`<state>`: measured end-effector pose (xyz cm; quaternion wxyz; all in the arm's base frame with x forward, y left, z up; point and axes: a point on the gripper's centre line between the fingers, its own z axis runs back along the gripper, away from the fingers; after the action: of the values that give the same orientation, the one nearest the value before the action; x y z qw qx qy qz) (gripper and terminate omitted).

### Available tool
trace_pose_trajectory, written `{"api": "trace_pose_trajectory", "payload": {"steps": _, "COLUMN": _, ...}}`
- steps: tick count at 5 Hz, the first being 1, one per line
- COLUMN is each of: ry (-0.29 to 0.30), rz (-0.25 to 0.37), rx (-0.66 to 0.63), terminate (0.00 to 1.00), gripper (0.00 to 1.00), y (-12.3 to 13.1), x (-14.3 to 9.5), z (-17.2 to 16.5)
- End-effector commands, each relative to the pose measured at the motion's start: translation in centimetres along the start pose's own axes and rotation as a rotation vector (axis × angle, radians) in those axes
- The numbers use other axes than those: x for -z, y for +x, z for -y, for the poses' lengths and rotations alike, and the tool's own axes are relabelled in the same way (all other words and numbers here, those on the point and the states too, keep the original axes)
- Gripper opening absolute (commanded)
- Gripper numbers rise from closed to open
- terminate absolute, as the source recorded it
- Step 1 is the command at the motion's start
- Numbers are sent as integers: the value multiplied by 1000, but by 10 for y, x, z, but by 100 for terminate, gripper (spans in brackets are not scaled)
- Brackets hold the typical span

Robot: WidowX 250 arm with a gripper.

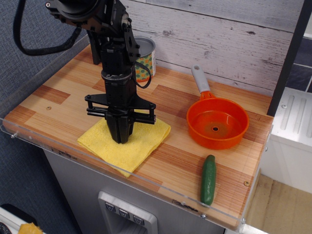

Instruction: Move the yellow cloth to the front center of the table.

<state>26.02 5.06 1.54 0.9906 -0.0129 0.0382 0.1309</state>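
The yellow cloth (127,146) lies flat near the front edge of the table (58,92), around the middle of its width, one corner reaching the acrylic rim. My black gripper (121,138) points straight down with its fingers together, pressed into the middle of the cloth. The fingertips are buried in the fabric, so the exact grip is hard to see.
An orange pan (217,122) with a grey handle sits right of the cloth. A green cucumber (208,179) lies at the front right. A patterned tin can (141,56) stands at the back, partly behind my arm. A clear rim (146,183) edges the front.
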Motion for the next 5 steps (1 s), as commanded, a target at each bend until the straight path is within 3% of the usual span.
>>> {"api": "trace_pose_trajectory", "payload": {"steps": 1, "ry": 15, "rz": 107, "rx": -14, "terminate": 0, "gripper": 100, "y": 7, "x": -41, "z": 4}}
{"api": "trace_pose_trajectory", "payload": {"steps": 4, "ry": 40, "rz": 98, "rx": -30, "terminate": 0, "gripper": 100, "y": -4, "x": -69, "z": 12}}
{"api": "trace_pose_trajectory", "payload": {"steps": 5, "ry": 92, "rz": 104, "rx": 18, "terminate": 0, "gripper": 100, "y": 3, "x": -83, "z": 13}}
